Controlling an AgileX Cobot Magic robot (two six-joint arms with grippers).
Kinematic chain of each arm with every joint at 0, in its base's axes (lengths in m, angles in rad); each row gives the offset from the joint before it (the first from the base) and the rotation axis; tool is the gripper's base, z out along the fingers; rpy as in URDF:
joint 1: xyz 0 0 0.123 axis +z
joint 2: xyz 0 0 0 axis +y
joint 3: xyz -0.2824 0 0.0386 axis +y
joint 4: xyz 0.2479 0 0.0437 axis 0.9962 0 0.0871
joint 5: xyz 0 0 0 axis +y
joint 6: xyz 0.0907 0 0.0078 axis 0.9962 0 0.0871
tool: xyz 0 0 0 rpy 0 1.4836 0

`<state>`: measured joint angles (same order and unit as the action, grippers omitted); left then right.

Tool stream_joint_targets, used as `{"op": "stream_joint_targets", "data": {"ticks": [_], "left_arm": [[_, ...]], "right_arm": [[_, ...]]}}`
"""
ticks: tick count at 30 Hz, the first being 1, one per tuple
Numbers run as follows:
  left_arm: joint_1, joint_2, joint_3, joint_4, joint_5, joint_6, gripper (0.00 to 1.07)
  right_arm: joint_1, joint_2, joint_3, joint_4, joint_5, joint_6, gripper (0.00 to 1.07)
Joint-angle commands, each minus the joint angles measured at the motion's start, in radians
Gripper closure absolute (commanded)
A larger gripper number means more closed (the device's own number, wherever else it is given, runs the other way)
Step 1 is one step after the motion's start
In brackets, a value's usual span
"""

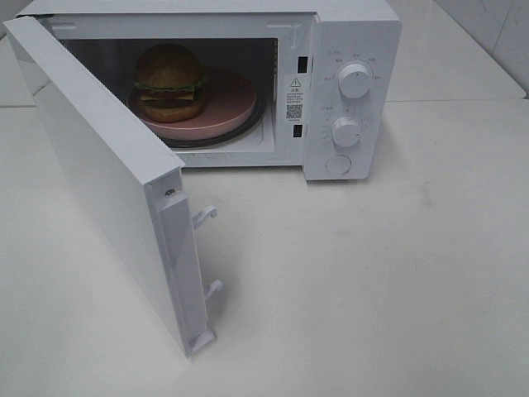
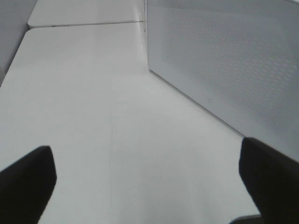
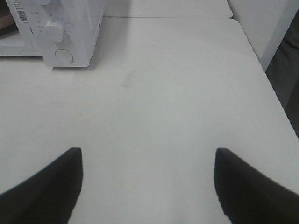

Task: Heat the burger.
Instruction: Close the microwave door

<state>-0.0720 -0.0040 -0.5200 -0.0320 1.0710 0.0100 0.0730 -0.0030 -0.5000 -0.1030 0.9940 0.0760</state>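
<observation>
The burger (image 1: 169,81) sits on a pink plate (image 1: 223,109) on the turntable inside the white microwave (image 1: 347,50). The microwave door (image 1: 99,165) stands wide open, swung out to the front left. Neither arm shows in the high view. In the left wrist view my left gripper (image 2: 149,182) is open and empty above the table, next to the door's perforated outer face (image 2: 224,70). In the right wrist view my right gripper (image 3: 147,182) is open and empty over bare table, well in front and to the right of the microwave's control panel (image 3: 60,32).
The microwave has two round knobs (image 1: 355,80) (image 1: 345,131) and a round button (image 1: 337,164) on its right panel. The door's latch hooks (image 1: 205,217) stick out from its free edge. The white table (image 1: 372,273) ends near the right side in the right wrist view (image 3: 261,70).
</observation>
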Motion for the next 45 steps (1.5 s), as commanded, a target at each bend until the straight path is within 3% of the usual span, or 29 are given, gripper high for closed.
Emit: {"op": "stream_joint_targets", "data": {"ticks": [1, 45], "left_arm": [[0.001, -0.018, 0.003, 0.000, -0.003, -0.002, 0.07], [0.001, -0.018, 0.003, 0.001, -0.003, -0.004, 0.07]], "right_arm": [[-0.009, -0.029, 0.002, 0.006, 0.003, -0.018, 0.31], [-0.009, -0.029, 0.002, 0.007, 0.003, -0.019, 0.31]]}}
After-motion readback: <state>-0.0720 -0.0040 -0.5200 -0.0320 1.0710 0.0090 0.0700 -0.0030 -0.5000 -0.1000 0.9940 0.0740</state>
